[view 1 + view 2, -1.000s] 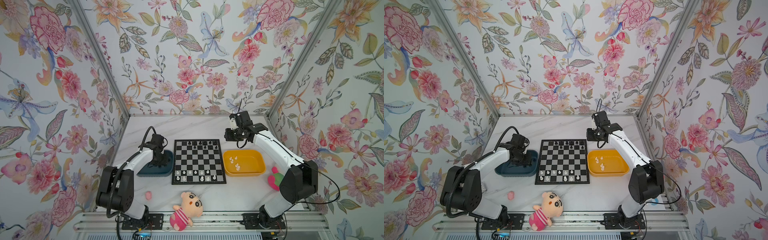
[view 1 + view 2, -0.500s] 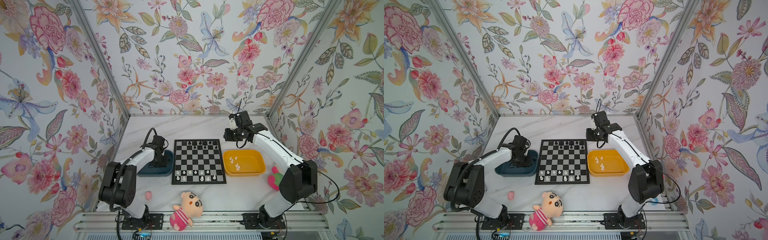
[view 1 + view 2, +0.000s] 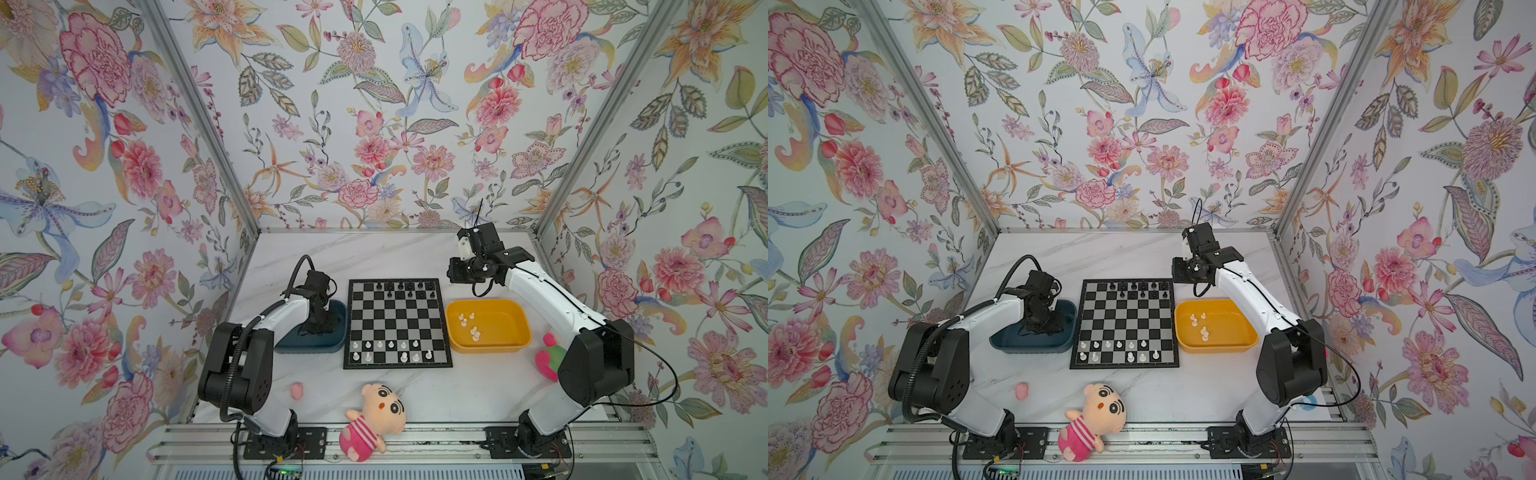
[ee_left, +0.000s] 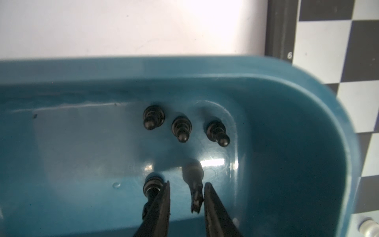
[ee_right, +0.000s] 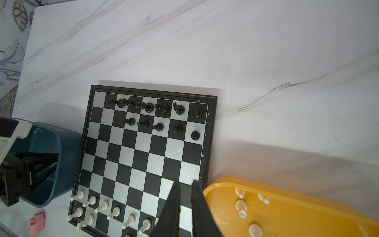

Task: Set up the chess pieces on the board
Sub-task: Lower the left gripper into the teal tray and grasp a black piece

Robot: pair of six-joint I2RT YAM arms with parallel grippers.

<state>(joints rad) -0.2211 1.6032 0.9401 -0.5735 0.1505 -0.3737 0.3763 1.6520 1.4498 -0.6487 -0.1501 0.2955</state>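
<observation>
My left arm's elbow has shifted a little since a second ago, while my left hand (image 4: 187, 183) has stayed down inside the blue tray (image 4: 307, 123). Its fingers stand a little apart with a black piece (image 4: 195, 197) between them. The piece sits close against one finger and clear of the other, so it is not pinched. A taller black piece (image 4: 152, 184) sits just beside the outside of that other finger, and three black pawns (image 4: 181, 128) stand in a row further along the tray floor.

My right hand (image 5: 185, 182) has not moved. It hangs above the tabletop (image 3: 374, 257) near the far right corner of the board (image 3: 397, 324), fingers almost together with only a slit between them and nothing in it.

The board looks the same as before. Black pieces (image 3: 399, 286) fill part of its two far rows and white pieces (image 3: 390, 351) part of its two near rows. More white pieces lie in the yellow tray (image 3: 521, 332) by the board's right edge, and the blue tray sits by its left edge.

The board's black border carries row numbers (image 5: 205, 134). In the right wrist view I read 8, 7, 6 and 5, and in the left wrist view a 6. The letters (image 5: 181, 99) along the far border are too small for me to read.
</observation>
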